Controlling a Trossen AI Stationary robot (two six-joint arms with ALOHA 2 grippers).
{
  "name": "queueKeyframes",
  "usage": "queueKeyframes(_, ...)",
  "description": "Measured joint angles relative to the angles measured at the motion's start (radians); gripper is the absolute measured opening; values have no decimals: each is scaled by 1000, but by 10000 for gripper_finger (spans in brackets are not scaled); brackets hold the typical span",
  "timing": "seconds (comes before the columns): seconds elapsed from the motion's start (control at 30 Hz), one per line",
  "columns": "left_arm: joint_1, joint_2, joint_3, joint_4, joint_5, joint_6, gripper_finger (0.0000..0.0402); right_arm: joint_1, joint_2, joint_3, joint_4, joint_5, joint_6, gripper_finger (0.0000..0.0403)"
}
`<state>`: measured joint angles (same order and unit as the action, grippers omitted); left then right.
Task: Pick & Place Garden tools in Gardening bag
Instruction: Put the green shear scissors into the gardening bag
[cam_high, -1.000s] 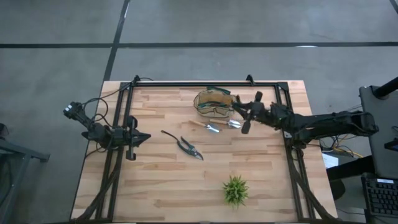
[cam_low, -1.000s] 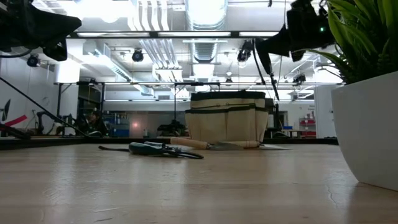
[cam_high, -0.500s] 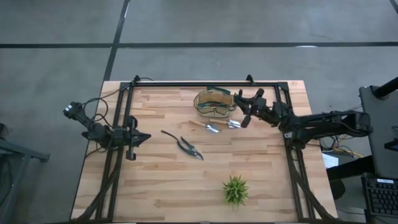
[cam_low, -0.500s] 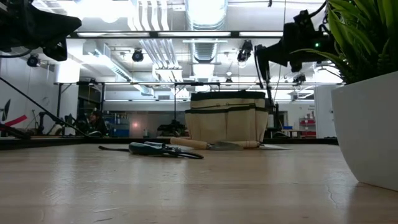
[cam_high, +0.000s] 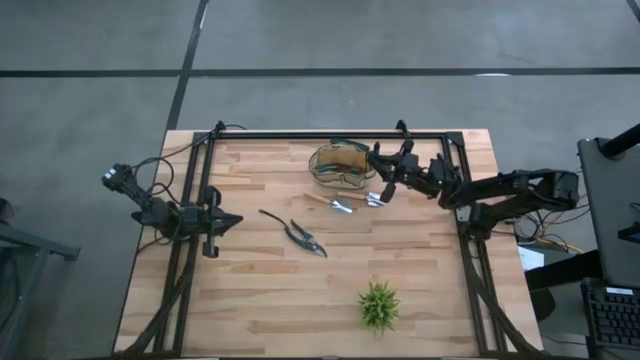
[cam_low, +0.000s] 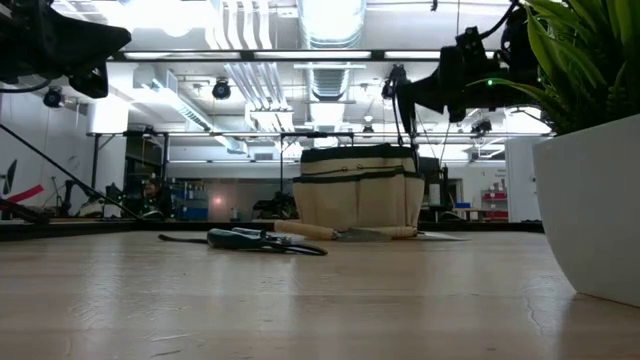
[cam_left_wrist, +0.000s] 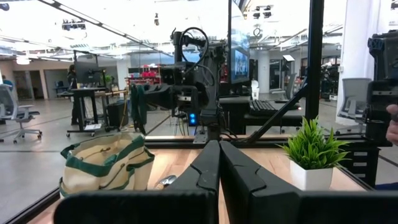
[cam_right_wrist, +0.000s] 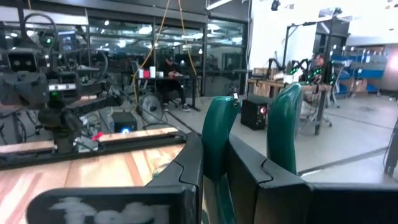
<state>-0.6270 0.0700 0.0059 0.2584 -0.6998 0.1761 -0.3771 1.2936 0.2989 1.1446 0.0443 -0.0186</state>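
Note:
The tan gardening bag with green trim stands on its base at the table's far middle; it also shows in the low view. My right gripper is at the bag's right rim, shut on a green handle. Dark-handled pruning shears, a wooden-handled trowel and a small silvery tool lie flat on the table near the bag. My left gripper is shut and empty at the table's left, apart from everything. My right gripper has one green handle of a cutting tool between its two fingers, and the handle rises upright out of the gap. The fingers come slanting from the table's right and above. The second handle stands free beyond them. The bag's base stays on the table.
A spiky green plant in a white pot stands near the front edge, right of the middle. A black frame runs along the far edge and down both sides. Bare wood lies between the shears and the front edge.
My right gripper has gone toward the table's left and far edge, onto the bag's right rim. The bag has shifted a little toward the table's left, still standing on its base.

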Motion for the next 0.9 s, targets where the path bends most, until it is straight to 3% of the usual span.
queueKeyframes(0.27,0,0,0,-1,0,0,14,-13,50,-11,0,-1,-9,40)
queueKeyframes(0.57,0,0,0,-2,0,0,14,-14,-10,-40,-46,7,-31,65)
queueKeyframes(0.9,0,0,0,-2,0,0,14,-14,-78,-93,-47,10,-57,51)
